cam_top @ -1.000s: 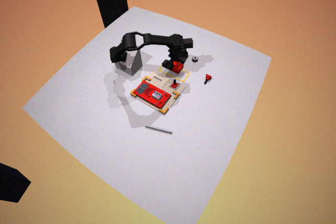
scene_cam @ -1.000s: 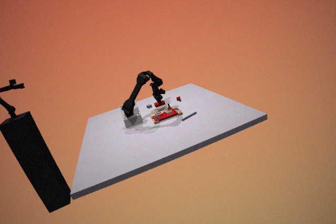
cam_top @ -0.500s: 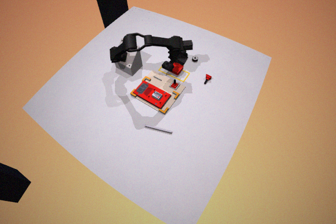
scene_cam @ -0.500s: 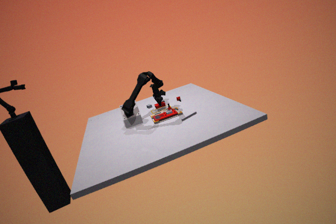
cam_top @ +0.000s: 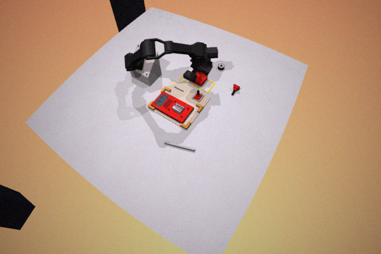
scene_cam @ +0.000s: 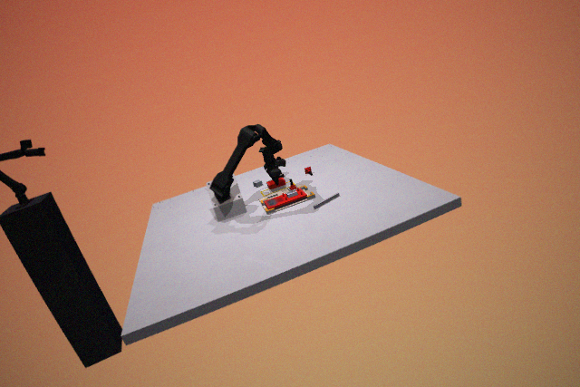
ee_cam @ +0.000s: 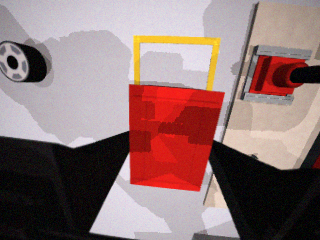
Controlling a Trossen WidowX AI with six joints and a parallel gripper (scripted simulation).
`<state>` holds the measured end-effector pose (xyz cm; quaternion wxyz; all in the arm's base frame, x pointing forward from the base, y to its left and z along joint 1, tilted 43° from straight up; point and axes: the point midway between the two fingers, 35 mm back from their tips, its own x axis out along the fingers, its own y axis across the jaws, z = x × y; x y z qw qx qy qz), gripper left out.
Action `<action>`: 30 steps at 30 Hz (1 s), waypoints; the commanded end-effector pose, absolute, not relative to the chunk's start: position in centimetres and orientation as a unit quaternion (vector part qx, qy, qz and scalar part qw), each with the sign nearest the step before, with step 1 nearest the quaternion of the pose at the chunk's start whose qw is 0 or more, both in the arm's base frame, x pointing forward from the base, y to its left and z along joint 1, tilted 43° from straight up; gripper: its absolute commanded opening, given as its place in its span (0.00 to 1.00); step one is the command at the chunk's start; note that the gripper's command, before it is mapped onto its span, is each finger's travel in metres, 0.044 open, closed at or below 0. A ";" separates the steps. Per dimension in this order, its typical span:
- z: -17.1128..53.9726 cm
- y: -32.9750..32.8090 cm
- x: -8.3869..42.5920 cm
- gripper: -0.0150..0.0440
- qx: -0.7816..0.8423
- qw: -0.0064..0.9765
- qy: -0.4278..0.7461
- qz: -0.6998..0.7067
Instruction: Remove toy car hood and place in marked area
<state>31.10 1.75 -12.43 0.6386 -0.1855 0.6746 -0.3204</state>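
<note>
My gripper [cam_top: 197,77] [scene_cam: 275,182] [ee_cam: 169,139] is shut on the red hood, one finger on each long side. The hood [cam_top: 201,80] [scene_cam: 273,184] [ee_cam: 172,165] hangs level, seemingly a little above the table, over part of the yellow-outlined marked area [cam_top: 212,87] [ee_cam: 177,40]. In the wrist view the far end of the outline shows past the hood; the rest is hidden under it. The red toy car body [cam_top: 170,109] [scene_cam: 276,202] lies without its hood on the beige board [cam_top: 204,99], beside the marked area.
A red part with a black post [cam_top: 197,95] [ee_cam: 270,75] stands on the board near the marked area. Orange corner brackets [cam_top: 186,125] surround the car. A wheel [cam_top: 221,66] [ee_cam: 22,62], a small red part [cam_top: 236,87] [scene_cam: 307,169] and a grey rod [cam_top: 180,146] [scene_cam: 326,200] lie on the table.
</note>
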 end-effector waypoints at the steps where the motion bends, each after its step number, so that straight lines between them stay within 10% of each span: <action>1: -12.6 1.6 31.1 0.25 -0.190 0.638 0.674 -0.319; 30: -13.6 0.6 30.9 0.25 -0.190 0.638 0.674 -0.320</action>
